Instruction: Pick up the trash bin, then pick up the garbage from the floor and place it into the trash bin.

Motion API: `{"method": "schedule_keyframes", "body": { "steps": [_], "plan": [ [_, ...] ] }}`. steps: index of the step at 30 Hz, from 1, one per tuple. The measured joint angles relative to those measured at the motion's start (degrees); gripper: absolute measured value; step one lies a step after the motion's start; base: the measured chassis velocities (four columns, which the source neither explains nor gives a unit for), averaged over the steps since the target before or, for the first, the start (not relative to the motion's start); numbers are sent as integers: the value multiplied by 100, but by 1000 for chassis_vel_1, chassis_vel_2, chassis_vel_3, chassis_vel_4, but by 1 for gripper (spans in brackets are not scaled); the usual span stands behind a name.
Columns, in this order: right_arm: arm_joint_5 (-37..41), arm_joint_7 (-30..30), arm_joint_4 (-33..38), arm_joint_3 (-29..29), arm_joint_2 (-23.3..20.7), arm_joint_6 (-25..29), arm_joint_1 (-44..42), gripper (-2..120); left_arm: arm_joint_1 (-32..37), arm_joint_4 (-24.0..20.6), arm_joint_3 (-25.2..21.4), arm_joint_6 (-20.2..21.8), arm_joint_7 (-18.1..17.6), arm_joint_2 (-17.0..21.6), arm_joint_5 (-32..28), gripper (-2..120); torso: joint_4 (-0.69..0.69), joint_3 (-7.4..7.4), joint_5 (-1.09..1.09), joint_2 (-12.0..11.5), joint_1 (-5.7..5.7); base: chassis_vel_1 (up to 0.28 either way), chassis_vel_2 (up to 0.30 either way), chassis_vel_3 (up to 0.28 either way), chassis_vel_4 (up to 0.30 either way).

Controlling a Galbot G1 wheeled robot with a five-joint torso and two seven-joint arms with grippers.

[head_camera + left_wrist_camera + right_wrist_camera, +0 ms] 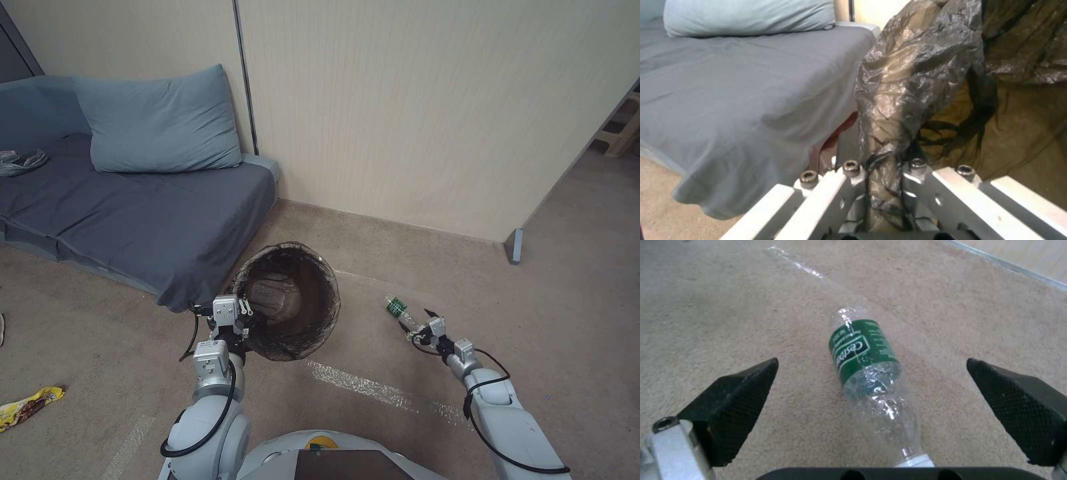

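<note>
The trash bin [288, 301], lined with a dark bag, is tilted so its mouth faces me. My left gripper [230, 315] is shut on the near left part of its rim. In the left wrist view the bag-covered rim [907, 83] runs up from the closed left gripper [887, 186]. A piece of garbage, a clear bottle with a green label [397, 308], lies on the carpet to the right of the bin. My right gripper [415, 321] is low over it and open. In the right wrist view the bottle [867, 373] lies between the black fingers [733, 400], untouched.
A grey sofa [133, 213] with a blue pillow [160, 123] stands just left of the bin. A wall [413, 113] runs behind, with a corner post [513, 245] at right. A yellow wrapper [30, 405] lies on the floor at far left. A shiny strip of tape [360, 385] crosses the carpet.
</note>
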Motion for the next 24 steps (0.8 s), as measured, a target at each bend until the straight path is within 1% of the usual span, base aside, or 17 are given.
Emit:
{"method": "schedule_keyframes", "body": {
  "steps": [5,12,24],
  "plan": [
    [2,248,-105,-49,56,-120,81,100,13,-2,3,-7,0,-1,23,2,0,0,0,0,0,0,0,0,0],
    [-5,348,-317,-97,195,-354,204,100,17,10,10,-25,0,-2,78,2,0,0,0,0,0,0,0,0,0],
    [-65,628,-808,-119,296,-463,474,100,46,21,17,-45,1,-1,137,2,-1,0,0,0,0,0,0,0,0]
  ]
}}
